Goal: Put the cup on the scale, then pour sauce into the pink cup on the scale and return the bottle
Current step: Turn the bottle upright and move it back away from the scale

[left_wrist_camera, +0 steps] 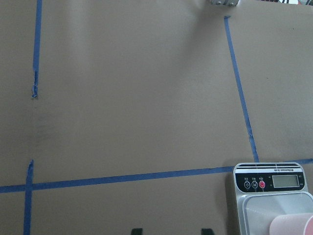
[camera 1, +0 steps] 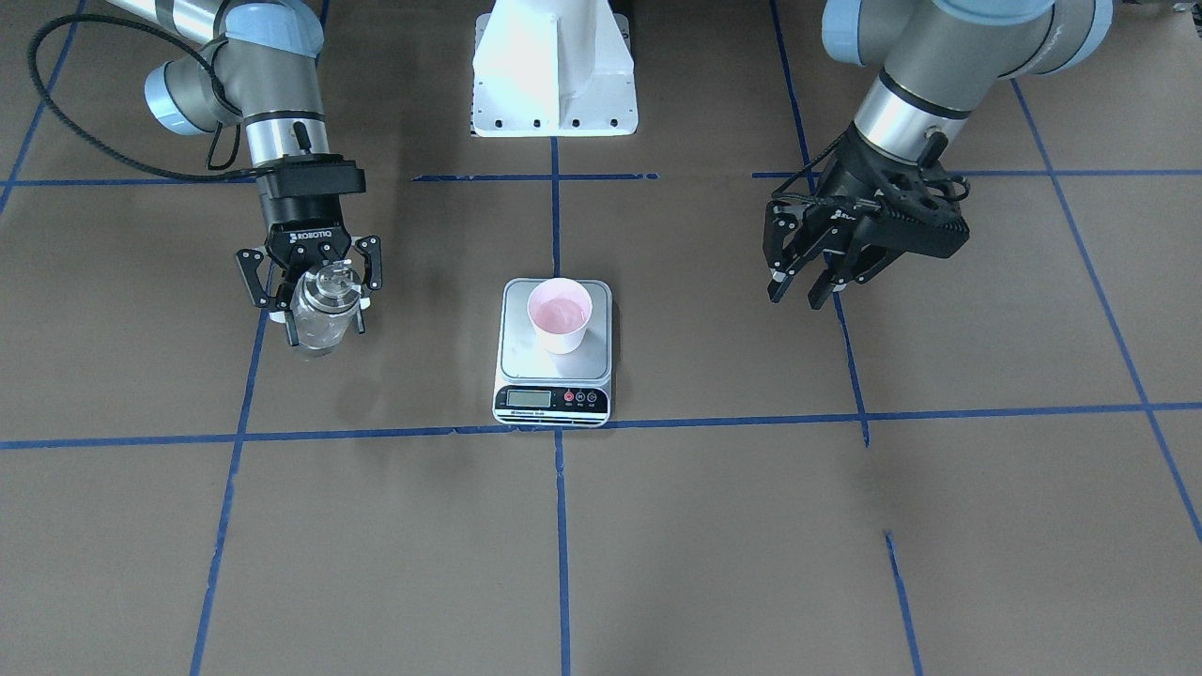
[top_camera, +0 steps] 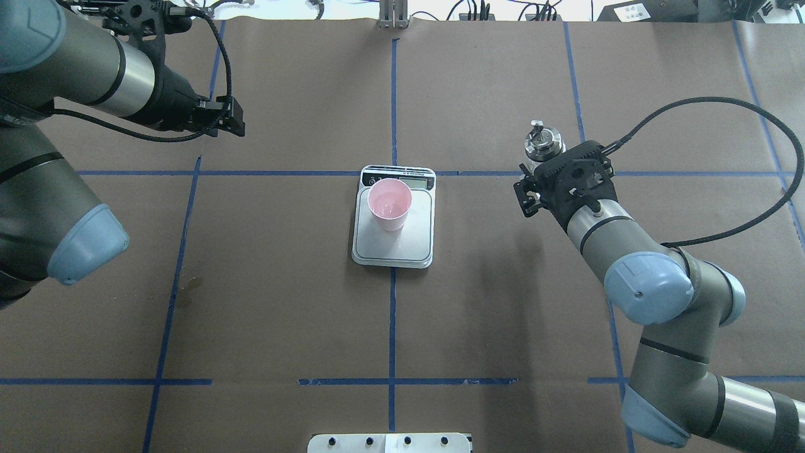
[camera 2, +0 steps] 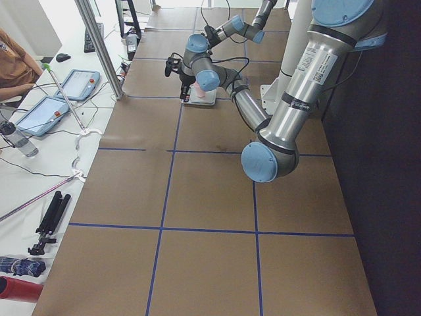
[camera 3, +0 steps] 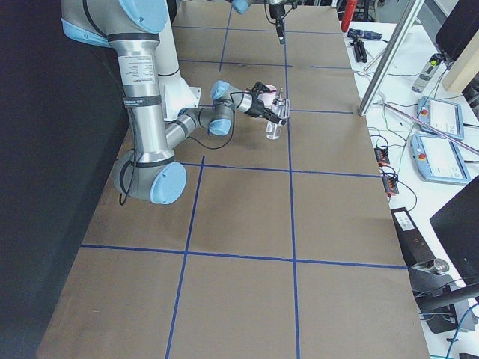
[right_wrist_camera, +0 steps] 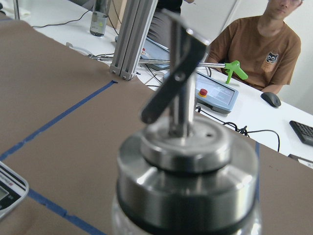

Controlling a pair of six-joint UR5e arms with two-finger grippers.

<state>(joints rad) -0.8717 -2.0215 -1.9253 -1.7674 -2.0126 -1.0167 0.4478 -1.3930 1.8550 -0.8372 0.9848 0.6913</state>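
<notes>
Right pincer (camera 1: 325,314) pinching bottle (camera 1: 317,330) by its glass body, bottle upright, silver pourer on top. Bottle well right of scale (camera 1: 522,349) from robot's side. Cup (camera 1: 560,315) upright on scale platform. Left pincer (camera 1: 796,293) well left of scale, 2 fingers spread, empty, over brown worktop (camera 1: 714,526).

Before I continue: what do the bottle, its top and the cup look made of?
The bottle looks like clear glass, since the table shows through it; clear plastic is possible. Its pourer top looks like polished silver metal, with bright mirror-like highlights. The cup is matte pale pink, likely paper or thin plastic; no gloss shows.
</notes>
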